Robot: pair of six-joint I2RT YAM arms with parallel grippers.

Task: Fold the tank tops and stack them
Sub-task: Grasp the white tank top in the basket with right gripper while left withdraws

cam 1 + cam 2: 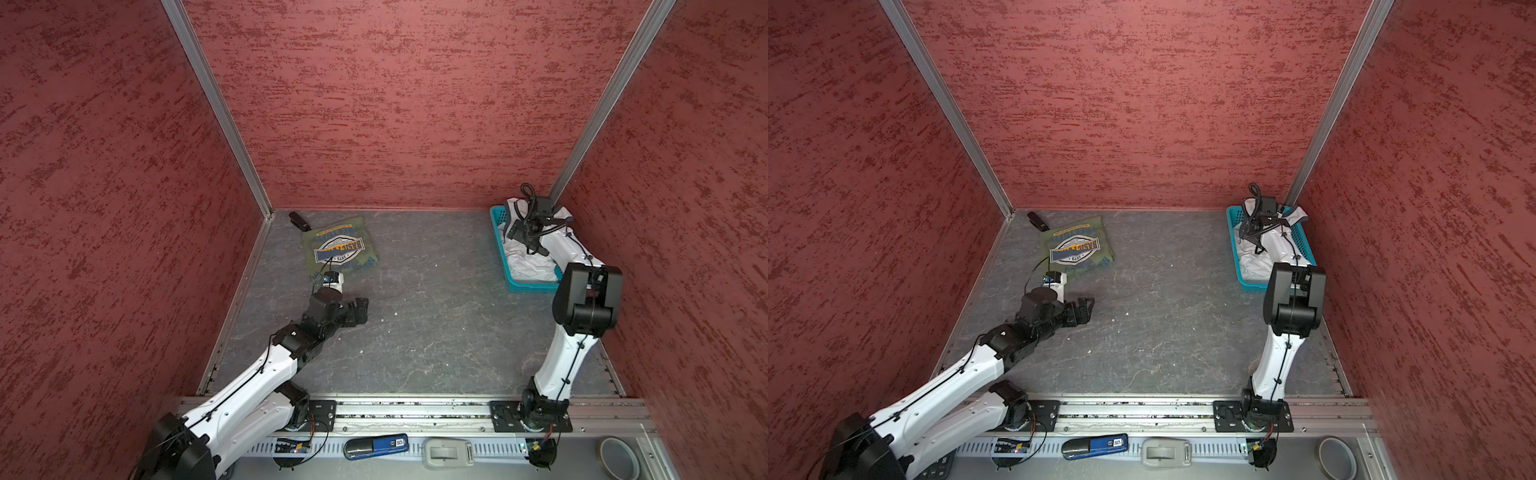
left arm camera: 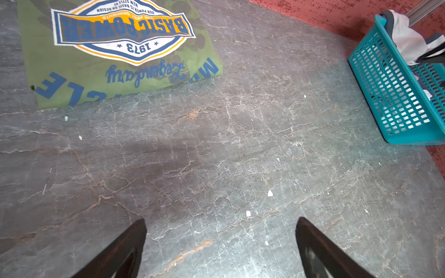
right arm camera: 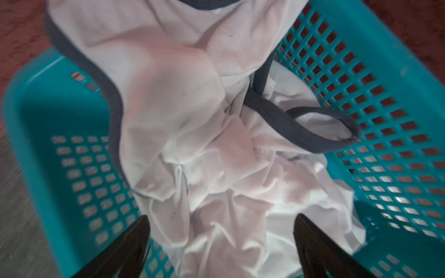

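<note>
Folded olive tank top is lying at the worktop's far-left corner. Left gripper is hovering near it, fingers spread and empty. Right gripper, fingers spread, is hanging over the crumpled white tank top in the far-right basket.

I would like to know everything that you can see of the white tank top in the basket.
The white tank top is thin, soft-looking cloth with dark grey trim along its openings. It lies crumpled and unfolded in the turquoise mesh basket, at the far right corner of the table. Part of it hangs over the basket's far rim. No print shows. The right gripper is over it with open jaws, holding nothing. I cannot tell whether it touches the cloth.
</note>
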